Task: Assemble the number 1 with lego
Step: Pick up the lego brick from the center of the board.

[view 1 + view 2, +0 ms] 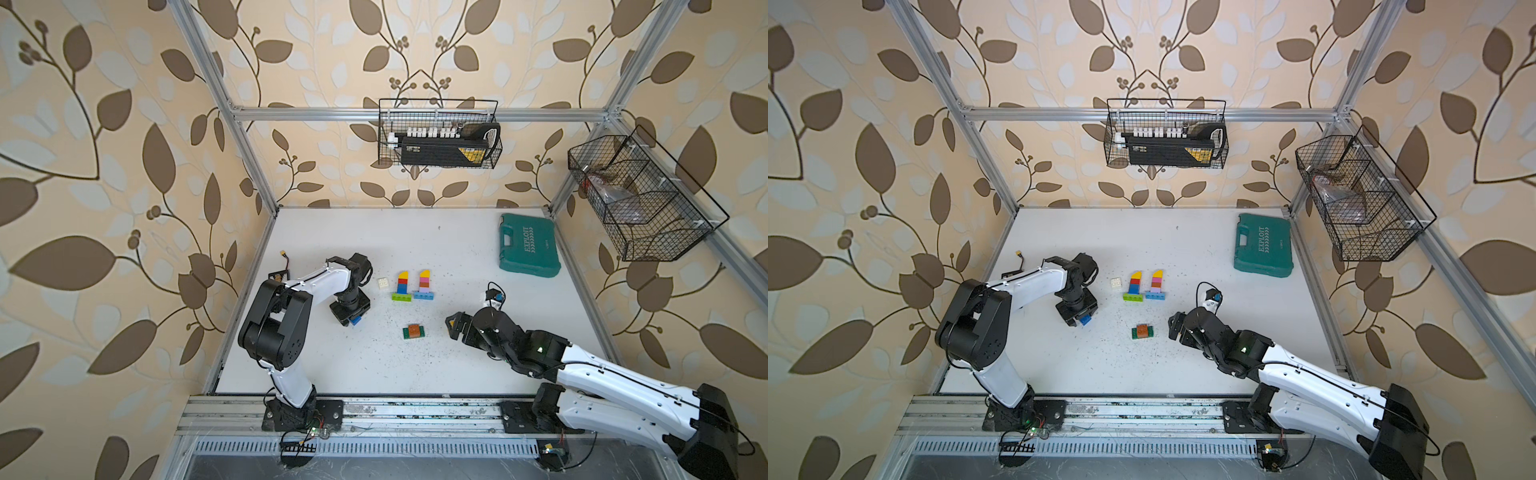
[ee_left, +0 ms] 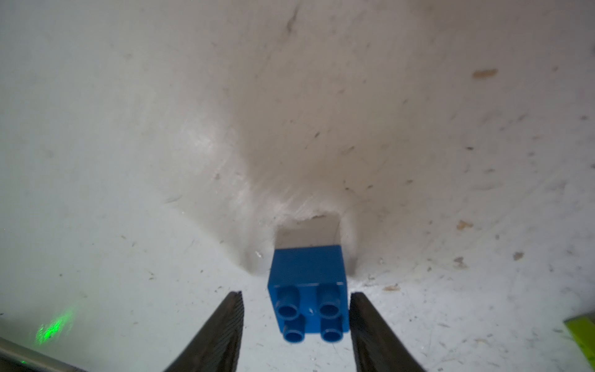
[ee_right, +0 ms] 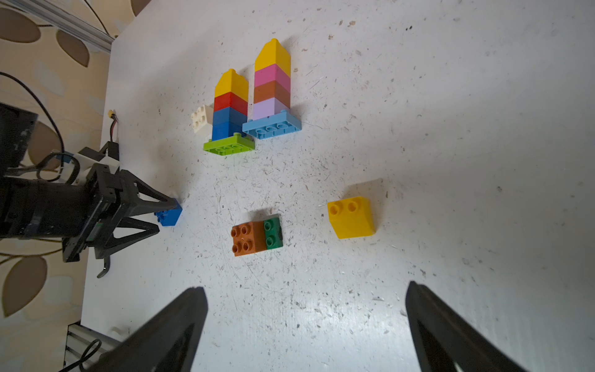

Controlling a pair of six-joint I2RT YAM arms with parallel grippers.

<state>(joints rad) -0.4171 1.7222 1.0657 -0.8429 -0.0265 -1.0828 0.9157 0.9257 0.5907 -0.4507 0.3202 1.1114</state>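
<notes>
Blue brick [image 2: 307, 283] sits between the part-open left jaws, not clamped; right jaws spread wide, empty.

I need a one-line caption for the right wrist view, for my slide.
Left gripper straddles a blue brick; two lego towers, a yellow sloped brick and a brown-green pair lie nearby.
</notes>
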